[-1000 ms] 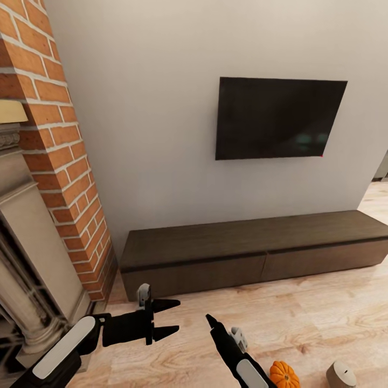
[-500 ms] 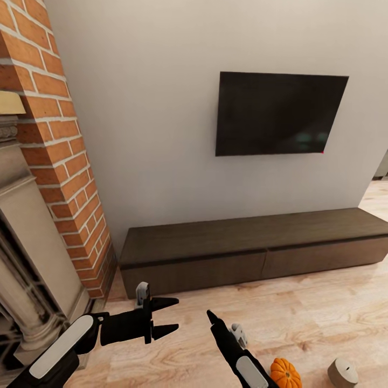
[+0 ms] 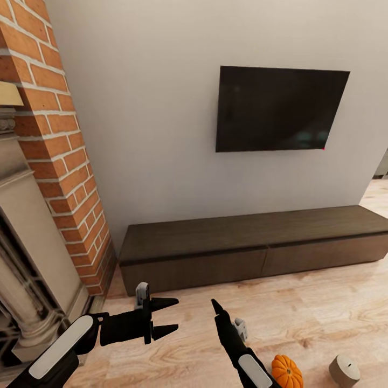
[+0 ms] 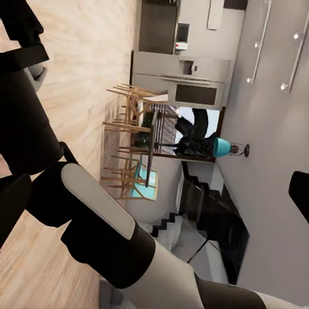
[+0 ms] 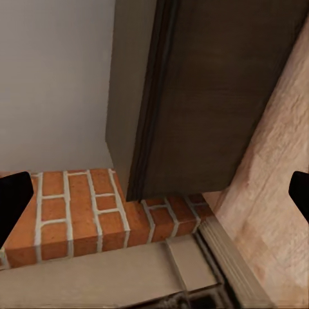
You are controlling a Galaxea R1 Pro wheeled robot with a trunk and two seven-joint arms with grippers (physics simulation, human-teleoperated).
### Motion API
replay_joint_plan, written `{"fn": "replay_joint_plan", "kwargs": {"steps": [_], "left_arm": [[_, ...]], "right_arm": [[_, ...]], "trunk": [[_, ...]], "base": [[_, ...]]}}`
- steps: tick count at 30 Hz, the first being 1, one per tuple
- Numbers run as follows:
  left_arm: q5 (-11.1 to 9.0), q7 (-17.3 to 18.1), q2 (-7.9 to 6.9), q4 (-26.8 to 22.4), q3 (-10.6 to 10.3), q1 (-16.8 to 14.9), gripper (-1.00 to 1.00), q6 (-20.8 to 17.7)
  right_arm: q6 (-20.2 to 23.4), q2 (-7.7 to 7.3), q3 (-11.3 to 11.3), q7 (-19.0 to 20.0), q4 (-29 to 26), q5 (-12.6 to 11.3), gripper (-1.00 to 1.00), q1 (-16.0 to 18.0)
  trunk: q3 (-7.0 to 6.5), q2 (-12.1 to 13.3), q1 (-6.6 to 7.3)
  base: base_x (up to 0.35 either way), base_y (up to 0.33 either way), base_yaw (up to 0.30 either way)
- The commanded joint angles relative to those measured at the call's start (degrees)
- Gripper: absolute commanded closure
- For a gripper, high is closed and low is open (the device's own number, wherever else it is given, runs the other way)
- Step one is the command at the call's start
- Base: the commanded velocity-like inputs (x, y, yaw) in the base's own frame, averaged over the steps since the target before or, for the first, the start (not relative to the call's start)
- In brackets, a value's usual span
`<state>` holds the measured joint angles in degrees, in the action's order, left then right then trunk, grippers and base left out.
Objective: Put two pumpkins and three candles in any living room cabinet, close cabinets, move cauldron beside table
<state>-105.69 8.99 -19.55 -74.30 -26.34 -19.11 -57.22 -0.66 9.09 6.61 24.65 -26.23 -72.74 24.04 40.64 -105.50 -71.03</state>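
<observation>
Item, brick fireplace point(image 3: 51, 161), far left, hard against the cabinet's end. Item, my left gripper point(image 3: 168, 318), jaws parted wide, holding nothing, over bare floor point(image 3: 323, 302). Item, cabinet point(image 3: 253, 237), along the wall under the television point(image 3: 280, 110), both fronts closed. Item, my right gripper point(image 3: 216, 307), empty; from the wrist view its tips sit well apart. Item, pumpkin point(image 3: 286, 371) and candle point(image 3: 345, 371), on the floor beside my right arm. I judge a front should be pulled out first, squarely; open floor before it allows this.
</observation>
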Motion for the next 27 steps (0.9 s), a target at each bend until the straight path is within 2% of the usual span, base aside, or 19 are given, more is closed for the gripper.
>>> {"fn": "replay_joint_plan", "kwargs": {"steps": [1,4,7,9,12,18,27], "left_arm": [[0.39,0.59,-0.05,0.03,-0.11,-0.06,-1.00,0.00],[0.39,0.59,-0.09,0.03,-0.11,-0.06,-1.00,0.00],[0.39,0.59,0.05,-0.03,-0.11,-0.07,-1.00,0.00],[0.39,0.59,0.06,-0.05,-0.11,-0.06,-1.00,0.00],[0.39,0.59,-0.01,-0.06,-0.11,-0.06,-1.00,0.00],[0.39,0.59,-0.10,0.01,-0.11,-0.06,-1.00,0.00],[0.39,0.59,-0.14,0.03,-0.11,-0.05,-1.00,0.00]], "right_arm": [[0.47,0.00,0.26,0.71,0.04,-0.82,-1.00,0.04],[1.17,0.04,0.32,1.71,0.07,-1.14,-1.00,0.04],[0.97,0.03,0.27,2.06,0.12,-2.90,-1.00,0.04],[0.72,0.04,0.30,2.10,0.20,-4.40,-1.00,0.04],[0.54,0.05,0.33,2.14,0.47,-5.33,-1.00,0.04],[0.75,-0.02,0.34,2.21,0.73,-5.69,-1.00,0.04],[1.67,-0.12,0.22,2.34,0.45,-5.66,-1.00,0.04]], "trunk": [[0.24,-0.44,-0.22],[0.78,-1.64,-0.88],[1.31,-2.85,-1.54],[1.31,-2.85,-1.54],[1.31,-2.85,-1.54],[1.31,-2.85,-1.54],[1.31,-2.85,-1.54]], "base": [[0.000,0.000,0.000],[0.000,0.000,0.000],[0.000,0.000,0.000],[0.000,0.000,0.000],[0.000,0.000,0.000],[0.042,0.000,0.000],[0.293,0.000,0.000]]}}
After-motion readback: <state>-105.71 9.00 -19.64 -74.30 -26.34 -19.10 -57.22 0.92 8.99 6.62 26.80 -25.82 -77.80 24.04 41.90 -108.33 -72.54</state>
